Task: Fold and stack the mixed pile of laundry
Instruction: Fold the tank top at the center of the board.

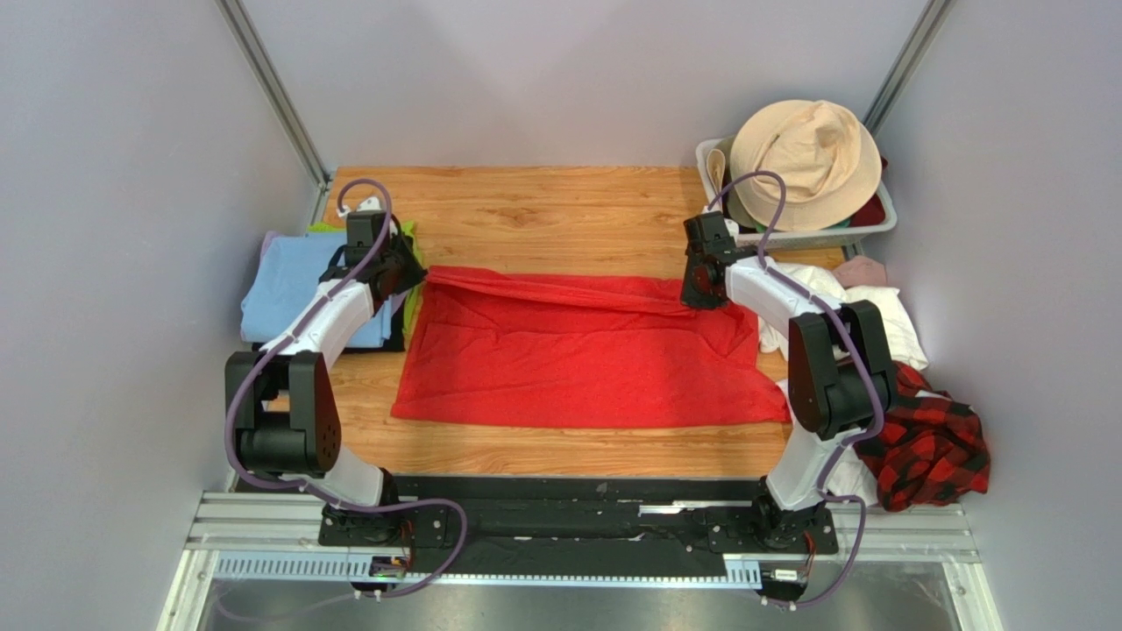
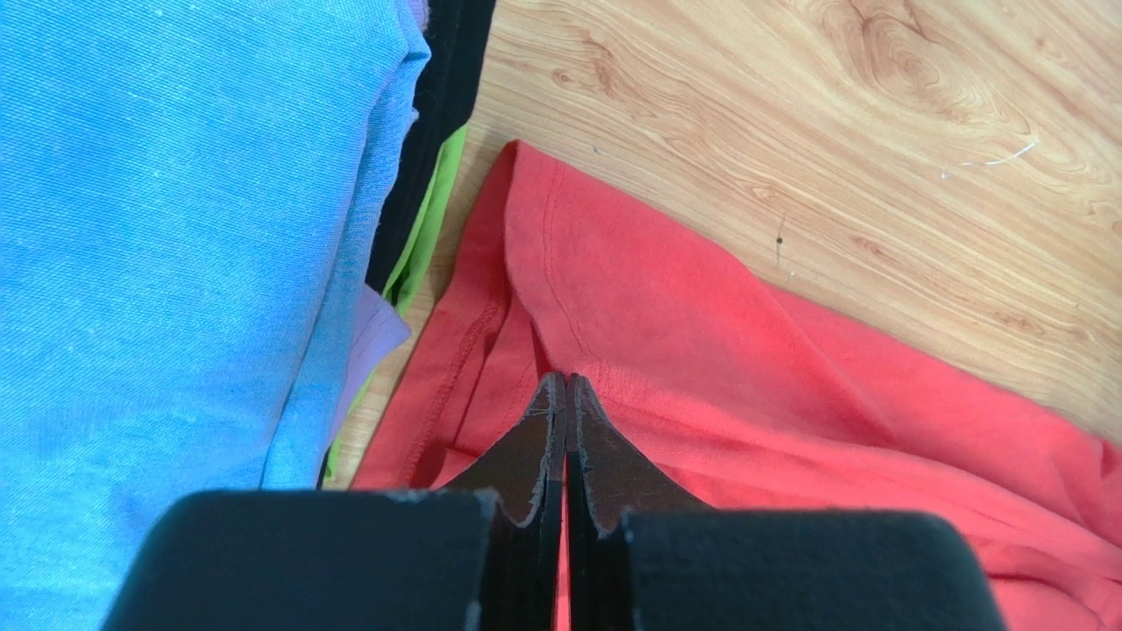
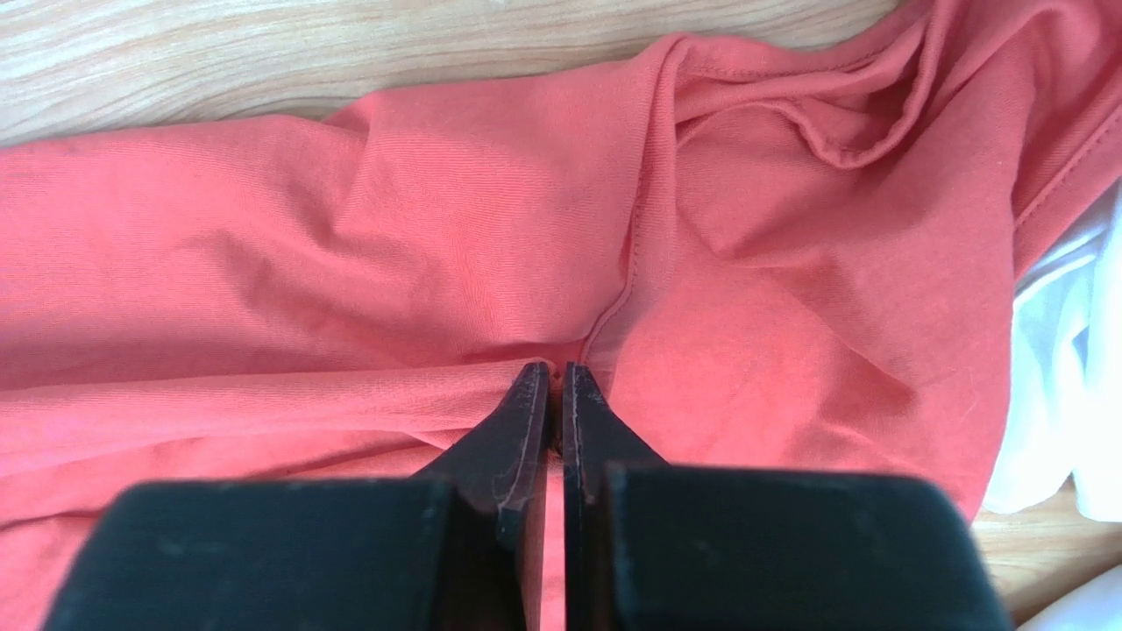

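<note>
At the far left lay a folded light blue cloth (image 1: 283,283) of fine, flat weave. Just beside it the left gripper (image 2: 568,395) had its jaws pressed fully together, apparently with the stitched hem of the red T-shirt (image 1: 580,355) between them. This soft jersey shirt was spread as a wide, wrinkled rectangle in the middle of the wood-grain table (image 1: 553,210). At its far right corner the right gripper (image 3: 555,381) was clamped on a raised fold of it. Further right, rumpled white cloths (image 1: 896,322) and a red-and-black plaid shirt (image 1: 935,454) were heaped.
</note>
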